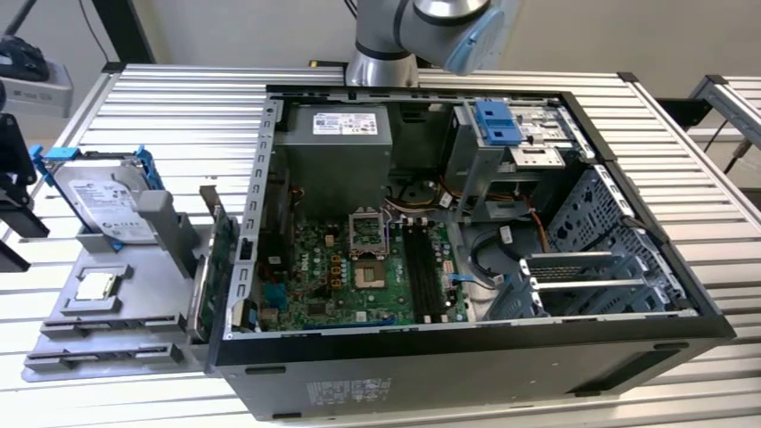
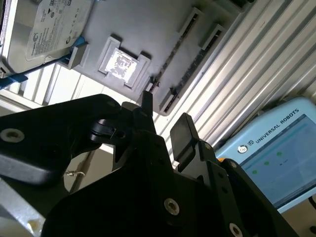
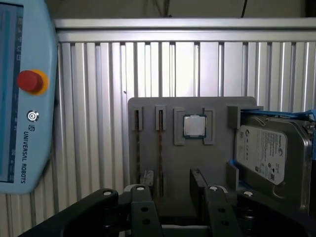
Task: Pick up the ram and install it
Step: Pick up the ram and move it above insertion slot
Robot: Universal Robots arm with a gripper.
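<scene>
Gripper (image 3: 173, 180) jaws spread wide, empty, facing the grey tray (image 3: 217, 160). Ram (image 1: 219, 251) stands on edge in the tray's narrow slots, at the exterior view's left.

A ribbed metal table (image 1: 178, 107) carries an open computer case (image 1: 476, 374) and, just beside it on the exterior view's left, a grey tray (image 1: 143, 272). In the first wrist view a blue tablet (image 3: 27, 103) seems to lie on the slats nearby.
</scene>
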